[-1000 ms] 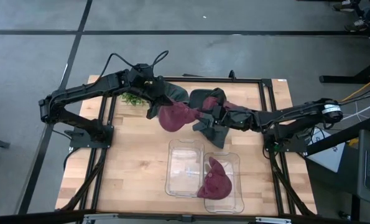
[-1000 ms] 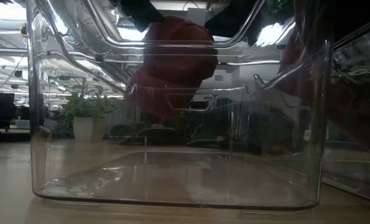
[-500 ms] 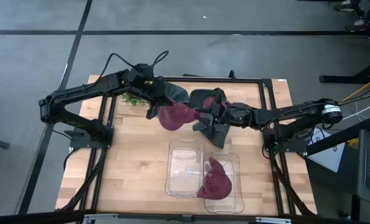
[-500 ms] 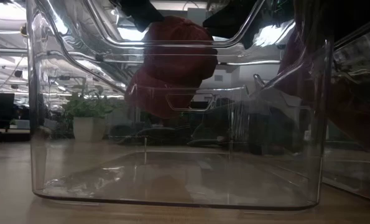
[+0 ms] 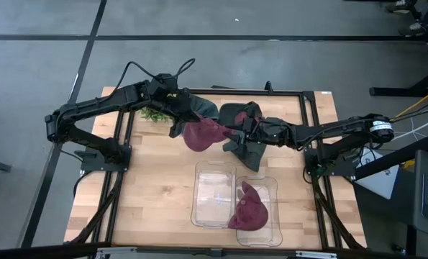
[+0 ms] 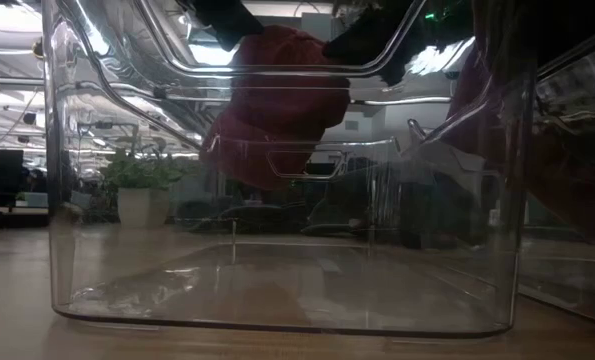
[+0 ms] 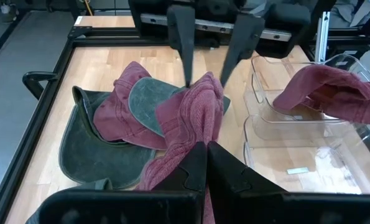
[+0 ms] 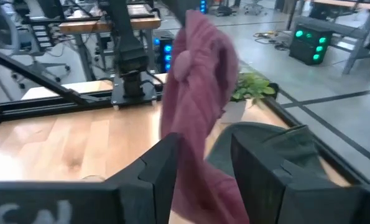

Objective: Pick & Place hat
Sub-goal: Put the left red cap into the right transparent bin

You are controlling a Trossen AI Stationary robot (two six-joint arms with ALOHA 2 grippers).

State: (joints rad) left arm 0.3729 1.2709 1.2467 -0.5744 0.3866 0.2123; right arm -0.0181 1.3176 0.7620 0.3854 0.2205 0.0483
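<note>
Maroon hat [image 6: 277, 105] blurred behind clear bin [image 6: 277, 250] wall

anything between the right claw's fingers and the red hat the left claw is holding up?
No. In the right wrist view the red hat hangs inside the open right claw, between its fingers. The left claw grips it, shut.

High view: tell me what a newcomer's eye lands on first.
A maroon hat hangs in mid-air above the table's middle, pinched by the left gripper, with the right gripper open at its other edge. Nearer the front, a second maroon hat fills the right of two clear bins.
</note>
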